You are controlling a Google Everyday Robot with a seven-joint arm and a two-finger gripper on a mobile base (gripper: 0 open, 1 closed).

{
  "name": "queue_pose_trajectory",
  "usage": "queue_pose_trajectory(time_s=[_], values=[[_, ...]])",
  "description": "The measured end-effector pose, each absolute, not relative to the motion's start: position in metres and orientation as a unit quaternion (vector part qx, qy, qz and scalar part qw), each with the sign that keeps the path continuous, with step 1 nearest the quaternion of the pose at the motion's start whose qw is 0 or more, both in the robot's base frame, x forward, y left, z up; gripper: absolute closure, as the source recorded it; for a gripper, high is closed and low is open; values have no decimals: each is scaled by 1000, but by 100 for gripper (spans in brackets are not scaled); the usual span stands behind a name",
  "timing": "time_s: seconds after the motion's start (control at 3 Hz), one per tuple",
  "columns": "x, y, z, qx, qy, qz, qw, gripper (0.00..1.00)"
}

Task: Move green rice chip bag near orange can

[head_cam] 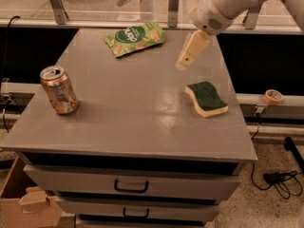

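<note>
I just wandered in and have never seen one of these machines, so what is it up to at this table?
A one-armed robot is meant to move the green rice chip bag next to the orange can. Right now it holds nothing. Its gripper hovers above the grey table, to the right of the bag and farther back than a green-topped sponge. The bag lies flat near the far edge, untouched. The can stands upright near the left edge, well apart from the bag.

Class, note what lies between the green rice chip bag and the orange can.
In the camera view, only bare tabletop separates the green rice chip bag from the orange can. The gripper hangs right of the bag.
</note>
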State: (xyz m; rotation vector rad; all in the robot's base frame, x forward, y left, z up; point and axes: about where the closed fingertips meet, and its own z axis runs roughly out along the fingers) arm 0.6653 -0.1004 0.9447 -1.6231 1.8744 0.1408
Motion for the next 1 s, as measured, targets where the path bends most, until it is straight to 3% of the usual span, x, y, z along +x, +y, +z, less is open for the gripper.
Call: queue_pose_trajectory(time_s=[1.0], values=[[814, -39, 901, -491, 743, 141, 432, 0]])
